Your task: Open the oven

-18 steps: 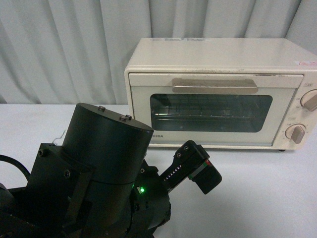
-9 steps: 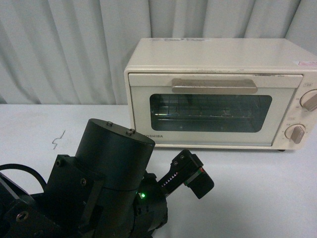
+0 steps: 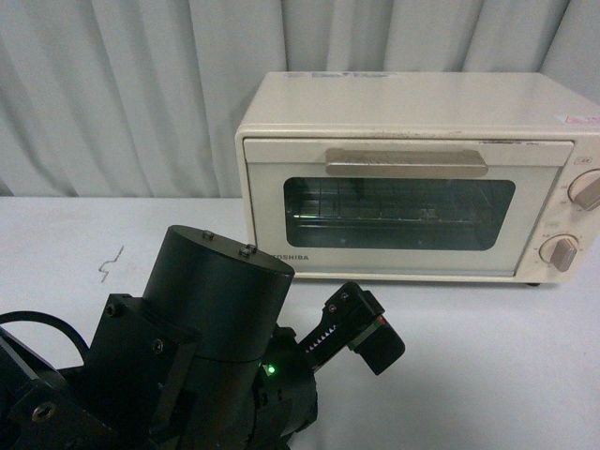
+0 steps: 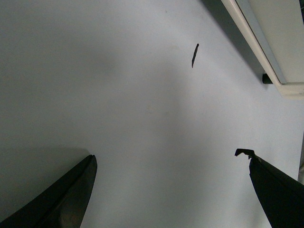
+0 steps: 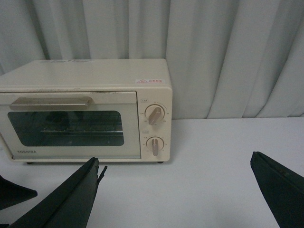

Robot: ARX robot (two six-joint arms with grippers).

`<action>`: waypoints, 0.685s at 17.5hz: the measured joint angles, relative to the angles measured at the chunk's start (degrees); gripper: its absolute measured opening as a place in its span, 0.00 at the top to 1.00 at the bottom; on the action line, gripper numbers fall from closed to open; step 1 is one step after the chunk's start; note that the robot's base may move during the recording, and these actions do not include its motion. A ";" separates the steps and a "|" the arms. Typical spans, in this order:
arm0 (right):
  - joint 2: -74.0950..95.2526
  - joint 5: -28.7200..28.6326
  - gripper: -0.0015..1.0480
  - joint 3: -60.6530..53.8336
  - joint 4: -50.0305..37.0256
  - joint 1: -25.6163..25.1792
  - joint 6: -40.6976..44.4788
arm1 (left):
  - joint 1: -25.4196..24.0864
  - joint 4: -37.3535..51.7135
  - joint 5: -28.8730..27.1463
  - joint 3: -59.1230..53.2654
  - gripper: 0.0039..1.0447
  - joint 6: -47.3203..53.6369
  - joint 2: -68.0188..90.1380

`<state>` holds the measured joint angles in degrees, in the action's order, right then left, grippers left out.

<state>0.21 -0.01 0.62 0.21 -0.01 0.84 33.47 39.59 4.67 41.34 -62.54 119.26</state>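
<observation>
The left hand (image 4: pixel 167 156) is spread wide, its two dark fingers (image 4: pixel 71 194) far apart with only bare counter (image 4: pixel 118 95) between them; it holds nothing and touches nothing. The right hand (image 5: pixel 175 159) is just as wide, also empty, and it faces the oven (image 5: pixel 85 109) from a little way off without touching it. In the front view the bulky black left arm (image 3: pixel 206 347) fills the near left corner. A black part at its end reaches toward the oven's front but stops short of it. The oven stands on the counter at the far right, its back near the pale pleated curtain (image 3: pixel 122 94). Its door (image 3: pixel 403 211) is shut flat against the front, and the bar handle (image 3: pixel 407 161) runs across the top of the door. On the door's lower left corner the right wrist view shows the word TOSHIBA (image 5: pixel 27 152); in the front view the arm covers the first letter. A small sticker (image 5: pixel 151 81) with red print sits on the oven's top near the right edge, too small to read, as are the tiny labels above the two knobs (image 5: pixel 154 115). Through the glass a wire rack (image 3: pixel 398 211) can be seen, with nothing visible on it. A thin bent scrap (image 3: pixel 111 262) lies on the counter, well left of the oven.
</observation>
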 joint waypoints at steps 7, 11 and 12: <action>12.57 19.91 0.06 1.64 -13.20 7.67 2.51 | 0.00 0.00 -0.02 -0.02 0.06 0.00 0.00; 49.62 17.44 0.06 14.32 -44.96 5.68 16.46 | 0.00 0.07 -0.20 -0.11 0.06 0.00 0.00; 56.76 15.52 0.06 18.40 -48.68 5.70 20.06 | 0.00 0.09 -0.20 -0.11 0.06 0.00 0.00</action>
<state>56.97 15.51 19.03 -48.47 5.69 20.91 33.47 39.68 4.47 41.23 -62.54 119.26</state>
